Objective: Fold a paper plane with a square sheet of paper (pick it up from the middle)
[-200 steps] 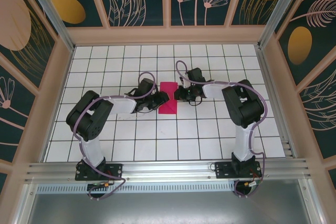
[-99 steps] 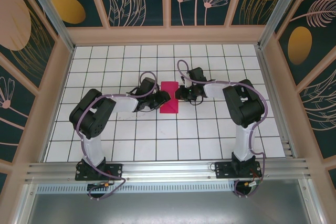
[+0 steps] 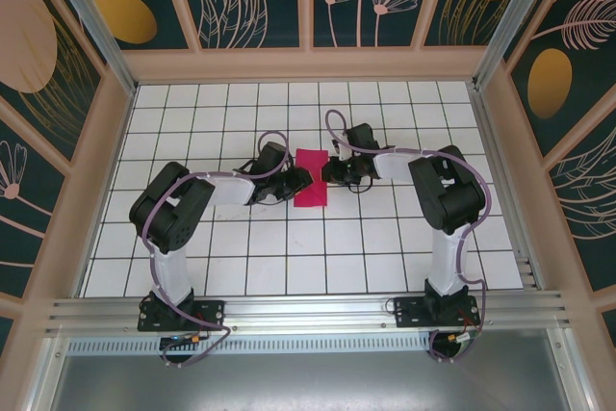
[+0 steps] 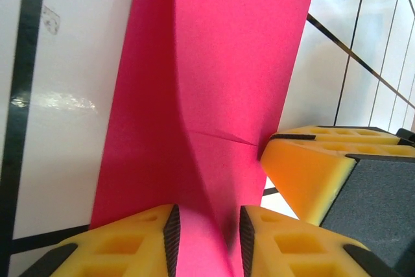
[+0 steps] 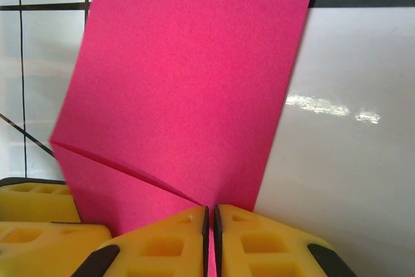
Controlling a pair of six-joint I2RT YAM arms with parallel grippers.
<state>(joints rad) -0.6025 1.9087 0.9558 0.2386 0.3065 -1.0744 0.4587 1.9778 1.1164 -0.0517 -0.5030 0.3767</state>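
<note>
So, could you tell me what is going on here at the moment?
The right end effector is shut on one edge of the pink paper. The left end effector straddles a raised ridge of it from the opposite side, jaws not fully closed. The paper is creased but not yet a plane.

1. Top external: high, distant, facing down onto the gridded table [image 3: 241, 267].
2. Left wrist: close-up on the square sheet of paper [image 4: 227, 63].
3. Right wrist: close-up, same sheet, opposite edge.
</note>
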